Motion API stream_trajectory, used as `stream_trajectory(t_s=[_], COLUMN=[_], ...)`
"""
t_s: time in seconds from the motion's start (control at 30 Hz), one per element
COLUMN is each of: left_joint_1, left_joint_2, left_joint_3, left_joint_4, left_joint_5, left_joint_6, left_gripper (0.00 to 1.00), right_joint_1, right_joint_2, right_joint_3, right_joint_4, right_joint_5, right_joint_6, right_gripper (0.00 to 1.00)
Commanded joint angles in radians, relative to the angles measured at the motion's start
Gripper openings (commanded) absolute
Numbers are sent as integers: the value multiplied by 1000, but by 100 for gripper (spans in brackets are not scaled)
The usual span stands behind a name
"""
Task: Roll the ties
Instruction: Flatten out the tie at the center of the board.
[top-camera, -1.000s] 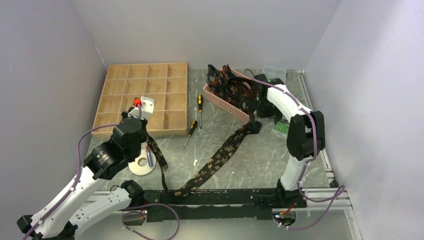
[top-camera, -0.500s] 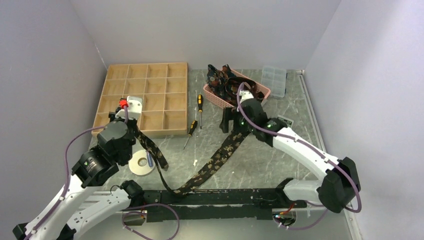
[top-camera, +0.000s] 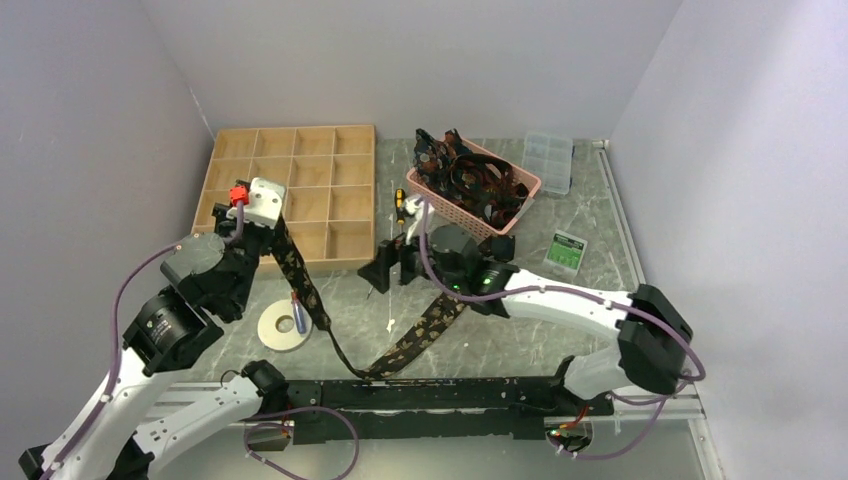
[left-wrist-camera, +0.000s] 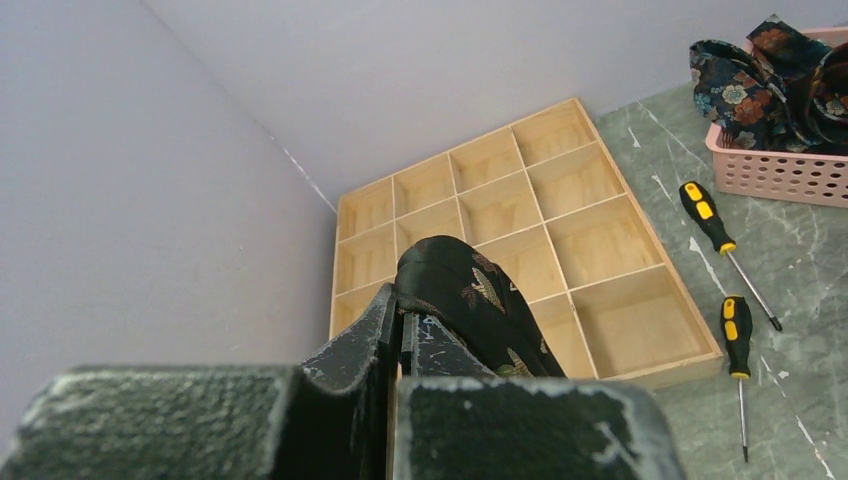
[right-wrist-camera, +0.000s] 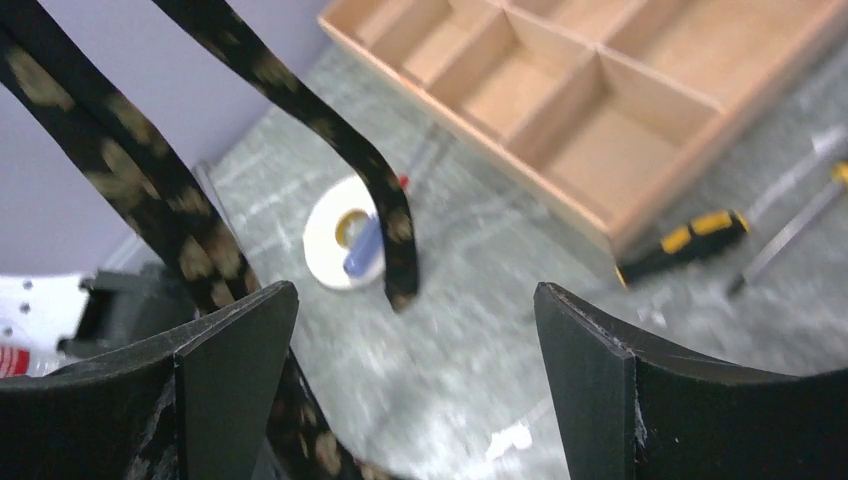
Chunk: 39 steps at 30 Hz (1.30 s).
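At left end effector (left-wrist-camera: 400, 335): clamped tight on tie (left-wrist-camera: 470, 290), raised above tray (top-camera: 295, 128). At right end effector (right-wrist-camera: 415, 330): spread wide, empty, raised beside the tie's middle. Beyond the left grip: draped down in a loop, then flat across the bench (top-camera: 600, 200). Heaped in basket (top-camera: 527, 186): more ties (top-camera: 470, 175). Probably light, limp and slippery; best pinched across the width near an end.

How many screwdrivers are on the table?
3. One screwdriver lies beside the pink basket; another screwdriver lies by the wooden tray's corner; a third lies on the white roll. The arms could hide more.
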<state>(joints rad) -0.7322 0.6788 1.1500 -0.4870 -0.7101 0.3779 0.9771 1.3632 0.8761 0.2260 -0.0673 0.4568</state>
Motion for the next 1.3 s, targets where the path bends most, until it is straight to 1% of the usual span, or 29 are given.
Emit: stream_trajectory(t_s=[0.0, 0.13, 0.2, 0.37, 0.43, 0.5, 0.67, 0.73, 0.93, 1.13, 1.2, 1.27], left_joint_1=[4, 4, 4, 4, 4, 4, 4, 4, 4, 4, 4, 4], left_joint_2=[6, 30, 52, 140, 166, 177, 173, 173, 160, 156, 149, 141], left_joint_3=[43, 86, 108, 184, 202, 208, 197, 199, 194, 170, 152, 136], left_joint_4=[-21, -98, -144, -298, -348, -371, -371, -377, -362, -332, -311, -300], left_joint_5=[31, -18, -50, -66, -67, -55, -41, -37, -11, 26, 41, 52], left_joint_6=[-70, -200, -289, -453, -492, -514, -548, -561, -579, -561, -555, -554], left_gripper=[3, 3, 3, 3, 3, 3, 3, 3, 3, 3, 3, 3], right_joint_1=[87, 139, 166, 226, 236, 244, 258, 258, 261, 262, 261, 261], right_joint_2=[102, 173, 192, 194, 180, 180, 213, 233, 274, 294, 308, 323], right_joint_3=[120, 202, 224, 260, 257, 278, 360, 392, 423, 428, 436, 447], right_joint_4=[274, 363, 398, 439, 455, 427, 369, 346, 354, 340, 319, 294], right_joint_5=[97, 181, 239, 321, 331, 344, 329, 327, 281, 276, 269, 283], right_joint_6=[-59, -57, -86, -186, -213, -238, -275, -279, -258, -259, -258, -253], right_gripper=[93, 97, 99, 99, 99, 99, 98, 96, 87, 84, 77, 65])
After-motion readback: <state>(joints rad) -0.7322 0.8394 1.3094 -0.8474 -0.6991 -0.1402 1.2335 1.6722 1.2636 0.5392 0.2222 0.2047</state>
